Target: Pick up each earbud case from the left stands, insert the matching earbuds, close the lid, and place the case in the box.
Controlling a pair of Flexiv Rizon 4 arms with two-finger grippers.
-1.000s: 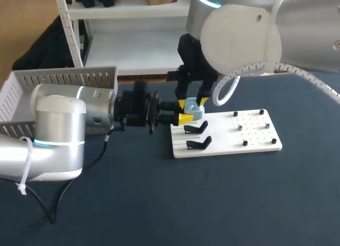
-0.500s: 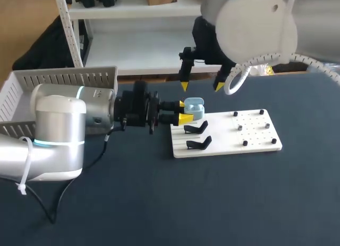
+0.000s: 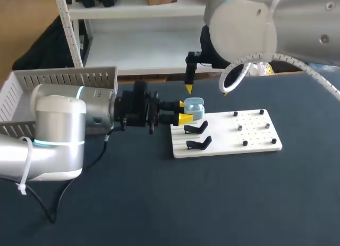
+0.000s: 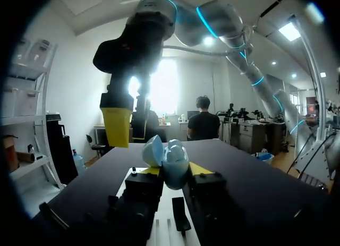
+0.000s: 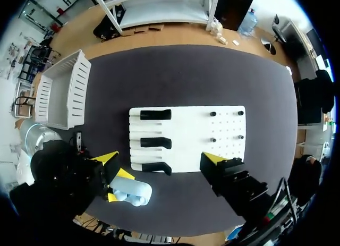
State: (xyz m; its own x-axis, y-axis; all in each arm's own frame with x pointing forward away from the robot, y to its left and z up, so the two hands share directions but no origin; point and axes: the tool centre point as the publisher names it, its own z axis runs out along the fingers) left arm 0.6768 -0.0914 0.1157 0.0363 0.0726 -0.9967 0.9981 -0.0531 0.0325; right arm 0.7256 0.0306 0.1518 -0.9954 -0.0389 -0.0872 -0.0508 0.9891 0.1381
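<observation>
Left claw (image 3: 185, 111) clamped on blue case (image 3: 195, 108), lid ajar, over board's (image 3: 255, 135) 10 o'clock corner. Right claw (image 3: 206, 90) fingers apart, empty, hanging at case's 12 o'clock. Box (image 3: 64, 78) at worktop's (image 3: 159, 203) 9 o'clock.

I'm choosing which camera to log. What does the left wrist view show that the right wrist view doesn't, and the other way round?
Only the left wrist view: the earbud case close up, its lid parted from the body, and the right arm hanging above the table.
Only the right wrist view: the white board with three black stands and small pegs, and the white box.
Both: the case held between the fingers of the left gripper.
</observation>
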